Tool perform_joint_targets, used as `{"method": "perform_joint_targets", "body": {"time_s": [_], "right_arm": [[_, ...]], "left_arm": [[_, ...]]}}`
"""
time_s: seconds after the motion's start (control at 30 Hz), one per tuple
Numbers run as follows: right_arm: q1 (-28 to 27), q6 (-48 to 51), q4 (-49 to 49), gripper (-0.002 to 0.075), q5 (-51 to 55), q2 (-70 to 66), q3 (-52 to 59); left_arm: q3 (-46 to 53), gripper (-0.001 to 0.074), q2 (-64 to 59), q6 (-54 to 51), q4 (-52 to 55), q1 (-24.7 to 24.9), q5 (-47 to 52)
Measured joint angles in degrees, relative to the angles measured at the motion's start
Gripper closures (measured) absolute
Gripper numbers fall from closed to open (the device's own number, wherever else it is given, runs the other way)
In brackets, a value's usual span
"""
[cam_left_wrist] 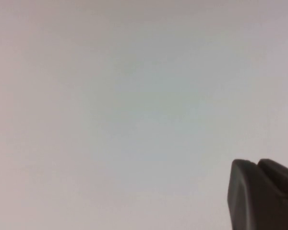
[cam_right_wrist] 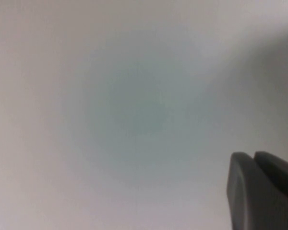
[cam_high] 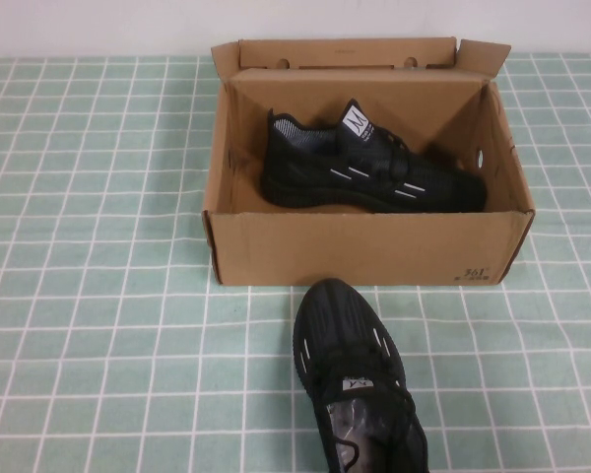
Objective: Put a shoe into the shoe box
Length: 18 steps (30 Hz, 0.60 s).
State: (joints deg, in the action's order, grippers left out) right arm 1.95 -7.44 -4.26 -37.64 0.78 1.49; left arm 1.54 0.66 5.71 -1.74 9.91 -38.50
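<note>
One black sneaker (cam_high: 374,168) is seen lying inside the open shoe box (cam_high: 364,246); its twin (cam_high: 360,379) is left on the desk (cam_high: 98,325) in front. The left claw (cam_left_wrist: 257,165) and right claw (cam_right_wrist: 254,155) are pressed together, empty, seen only in the wrist views against a blank pale surface.

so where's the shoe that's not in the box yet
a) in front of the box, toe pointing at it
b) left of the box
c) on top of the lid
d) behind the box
a: the loose shoe lies on the tablecloth in front of the shoe box, toe toward its front wall; the other shoe is already inside. The left gripper and right gripper are shut and away from it.
</note>
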Motion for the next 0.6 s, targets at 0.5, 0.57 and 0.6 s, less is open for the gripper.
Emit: {"method": "perform_joint_targets", "body": {"time_s": [0.5,0.57,0.6], "right_arm": [[0.00,-3.06,18.54,0.0734,14.66,-2.16,-27.21],[0.00,-3.06,18.54,0.0734,23.71,-5.28,-32.43],[0.00,-3.06,18.54,0.0734,29.03,-6.83,-34.47]], "left_arm": [[-19.94,0.0740,-2.35,7.04,-2.92,0.00,12.77],[-23.84,0.0740,-5.47,8.76,-2.92,0.00,18.49],[-25.88,0.0740,-6.94,9.20,-2.72,0.00,21.52]]}}
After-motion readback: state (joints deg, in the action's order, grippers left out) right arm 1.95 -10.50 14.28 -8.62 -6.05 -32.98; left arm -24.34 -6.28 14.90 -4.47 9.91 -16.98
